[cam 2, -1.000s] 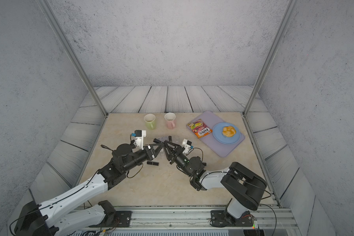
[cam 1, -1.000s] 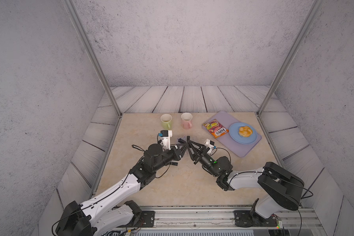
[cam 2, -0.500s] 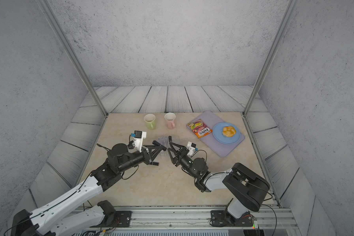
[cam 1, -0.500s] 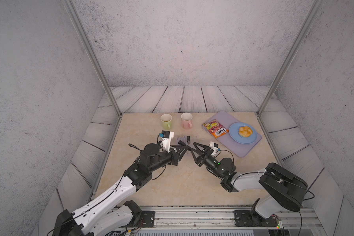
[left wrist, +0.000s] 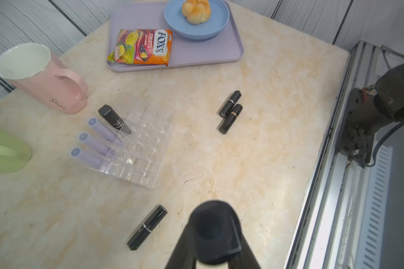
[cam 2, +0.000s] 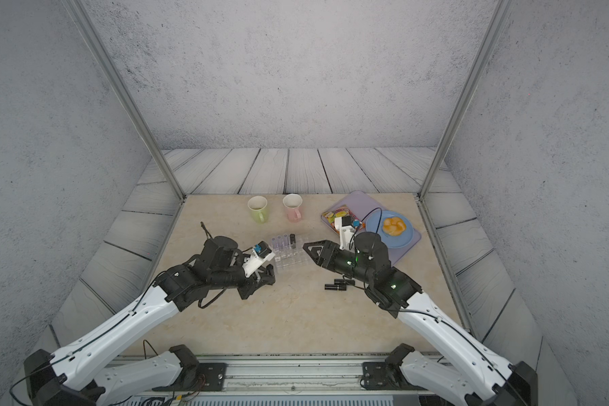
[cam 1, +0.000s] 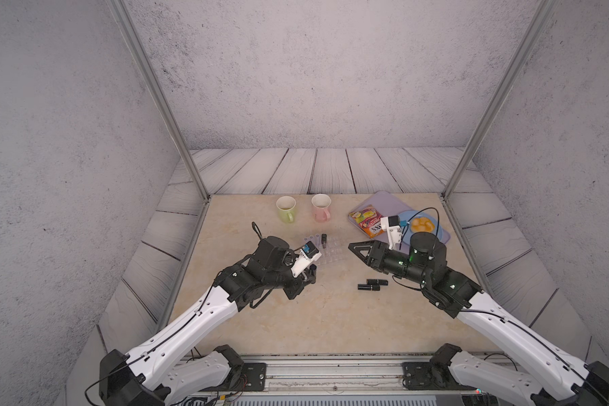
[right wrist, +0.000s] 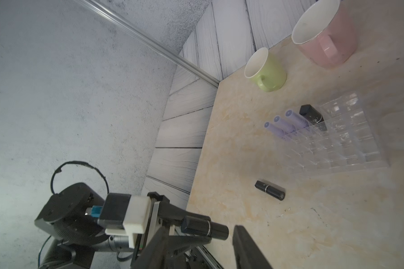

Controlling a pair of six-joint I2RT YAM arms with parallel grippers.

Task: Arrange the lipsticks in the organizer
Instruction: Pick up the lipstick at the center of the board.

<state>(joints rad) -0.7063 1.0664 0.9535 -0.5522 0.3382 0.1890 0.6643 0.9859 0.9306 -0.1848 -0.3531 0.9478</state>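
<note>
The left gripper (cam 1: 310,274) clenches a black lipstick (right wrist: 204,229) just near-left of the mid-table organizer (left wrist: 147,149), whose far row holds three lilac lipsticks (left wrist: 98,130) and a second black lipstick (left wrist: 113,118). The right gripper (cam 1: 355,247), right of the organizer, seems parted and empty.

Even soft light, faint shadows, curved edges

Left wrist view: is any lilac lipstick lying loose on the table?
No: all three lilac lipsticks sit in cells of the organizer; only black lipsticks lie loose on the table.
</note>
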